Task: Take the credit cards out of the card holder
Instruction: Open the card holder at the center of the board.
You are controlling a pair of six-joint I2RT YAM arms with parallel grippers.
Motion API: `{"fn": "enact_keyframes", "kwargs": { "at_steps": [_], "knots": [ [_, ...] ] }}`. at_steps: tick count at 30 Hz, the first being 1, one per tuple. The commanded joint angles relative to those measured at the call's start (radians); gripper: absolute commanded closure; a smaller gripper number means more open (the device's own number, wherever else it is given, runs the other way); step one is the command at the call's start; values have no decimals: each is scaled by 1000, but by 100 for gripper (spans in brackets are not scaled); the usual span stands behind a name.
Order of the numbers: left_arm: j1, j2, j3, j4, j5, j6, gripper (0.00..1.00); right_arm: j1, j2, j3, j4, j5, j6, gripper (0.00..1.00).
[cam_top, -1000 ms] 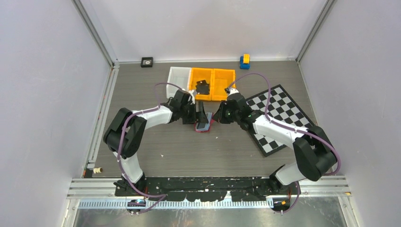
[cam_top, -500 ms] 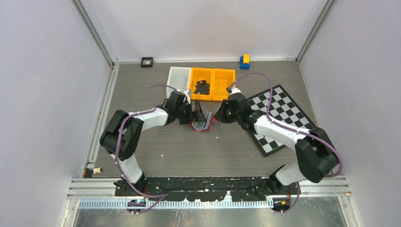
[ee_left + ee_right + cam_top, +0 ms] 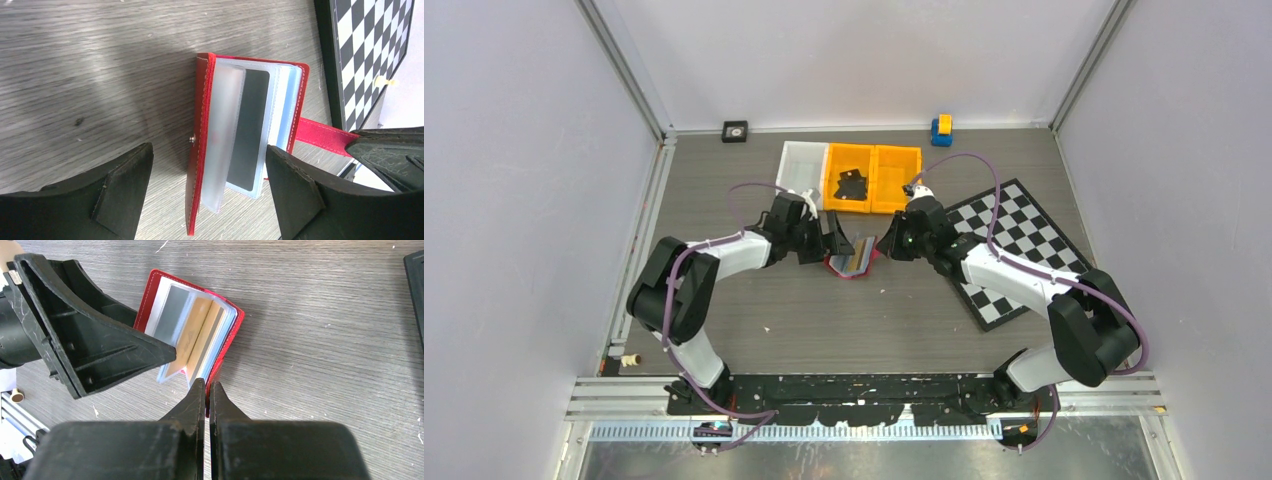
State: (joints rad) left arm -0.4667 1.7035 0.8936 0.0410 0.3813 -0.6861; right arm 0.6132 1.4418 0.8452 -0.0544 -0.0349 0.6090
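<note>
Pinching the red snap tab (image 3: pixel 320 135) between tightly closed fingers, the right gripper (image 3: pixel 206 385) appears to anchor the card holder (image 3: pixel 150 290) so that it cannot slide or flip shut. The left gripper (image 3: pixel 209 150) hangs just above with its jaws spread wide and nothing in them, one finger on each side of the open holder. That placement reads as an approach to reach in for a card.

The holder lies open on the grey table (image 3: pixel 75 75), between the two grippers and beside the chequered board (image 3: pixel 370 50). Its clear sleeves (image 3: pixel 225 130) are fanned upward like pages, probably because the held tab keeps the cover spread. A tan credit card (image 3: pixel 197 335) shows inside one sleeve, and a darker grey one sits next to it. No card can be seen lying loose on the table, but several dark cards already lie in the orange bin, so the removal looks well under way.

The next move likely calls for the left fingers to narrow onto a single exposed card edge without catching the thin plastic beside it.
</note>
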Motion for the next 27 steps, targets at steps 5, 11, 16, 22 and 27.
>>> {"fn": "enact_keyframes", "kwargs": {
  "at_steps": [5,11,16,22,27],
  "knots": [
    [33,-25,-27,95,75,-34,7,-1,-18,40,18,13,13,100],
    [30,-27,-41,141,119,-44,3,-2,-9,45,13,9,12,100],
    [30,-24,-38,135,112,-45,4,-2,-3,48,12,6,12,100],
    [32,-62,-48,111,68,-33,24,-3,3,54,-11,30,13,99],
    [31,-85,-57,105,44,-26,34,-4,21,66,-25,32,15,99]
  ]
}}
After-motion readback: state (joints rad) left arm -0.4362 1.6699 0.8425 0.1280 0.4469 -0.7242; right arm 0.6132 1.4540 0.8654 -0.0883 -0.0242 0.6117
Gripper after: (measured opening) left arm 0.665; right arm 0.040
